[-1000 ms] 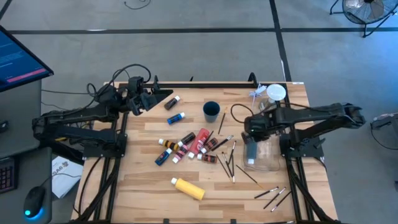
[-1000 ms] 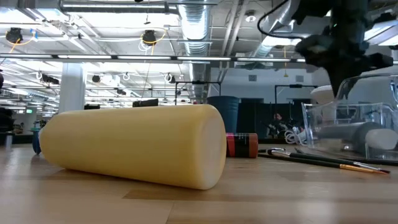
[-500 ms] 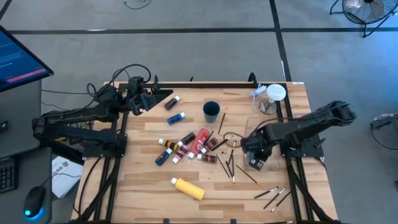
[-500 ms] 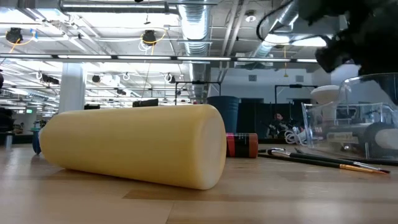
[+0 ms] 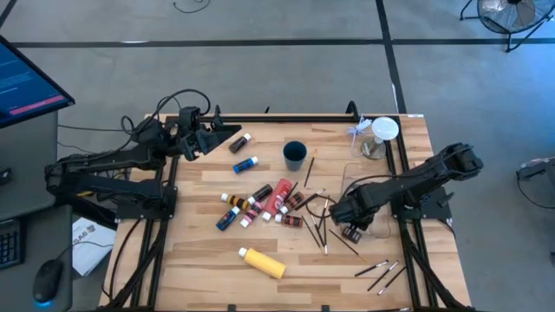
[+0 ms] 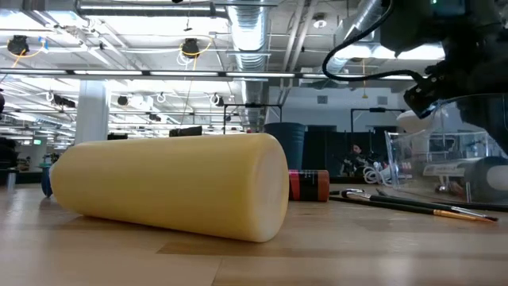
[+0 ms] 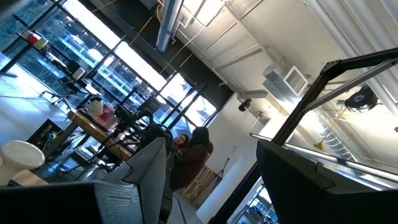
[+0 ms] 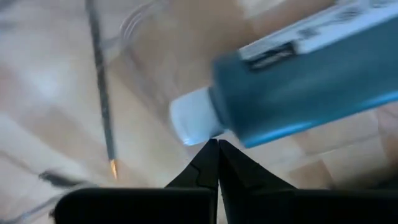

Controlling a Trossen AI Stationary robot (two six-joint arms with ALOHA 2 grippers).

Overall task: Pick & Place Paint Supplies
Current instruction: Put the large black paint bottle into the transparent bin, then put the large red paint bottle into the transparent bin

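Note:
A blue paint tube [image 8: 311, 81] with a white cap [image 8: 193, 118] lies inside a clear container [image 5: 375, 201] at the table's right. My right gripper [image 8: 216, 149] points down, shut and empty, just above the cap end, at the container's near left corner [image 5: 349, 227]. A thin brush [image 8: 102, 106] lies beside it on the wood. More tubes [image 5: 260, 204] lie in a cluster mid-table, and a yellow bottle [image 5: 263, 262] rests on its side near the front. My left gripper [image 5: 227, 134] hangs open at the far left, holding nothing.
Loose brushes lie left of the container [image 5: 316, 221] and near the front right [image 5: 381, 273]. A dark cup [image 5: 295, 154] and a clear jar with a white lid [image 5: 381, 132] stand at the back. Two single tubes [image 5: 243, 152] lie near my left gripper.
My right gripper has sunk and moved toward the table's near edge, from over the container's far part to its near left corner. Its wrist has rolled on the way. Its fingers have stayed shut. The blue tube has stayed in the container.

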